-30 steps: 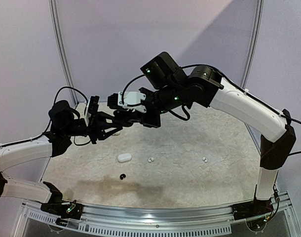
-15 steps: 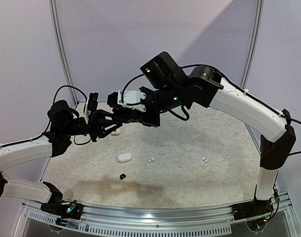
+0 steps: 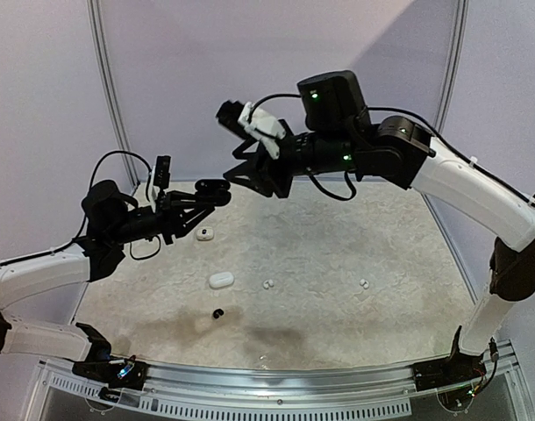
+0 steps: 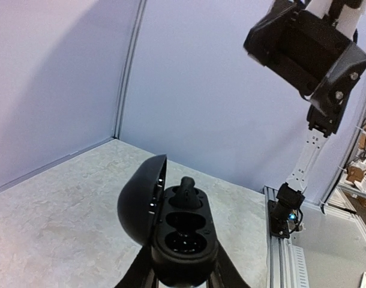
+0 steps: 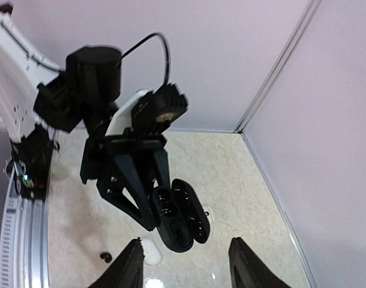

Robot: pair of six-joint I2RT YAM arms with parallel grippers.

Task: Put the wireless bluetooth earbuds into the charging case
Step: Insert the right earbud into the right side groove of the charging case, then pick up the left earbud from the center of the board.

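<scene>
Gripping an open black pebble-shaped plastic charging case (image 4: 182, 235) aloft, the left gripper (image 4: 183, 277) is clenched; the right gripper (image 5: 188, 267), above the case, gapes empty; well below the case lies a tiny glossy black earbud (image 3: 217, 313), likely light, slippery, best pinched across its body.

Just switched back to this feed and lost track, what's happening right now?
The left gripper holds the black charging case up off the table, lid open, with one black earbud standing in it. The right gripper hangs open and empty above it. A second black earbud and two white earbuds lie on the table.
</scene>
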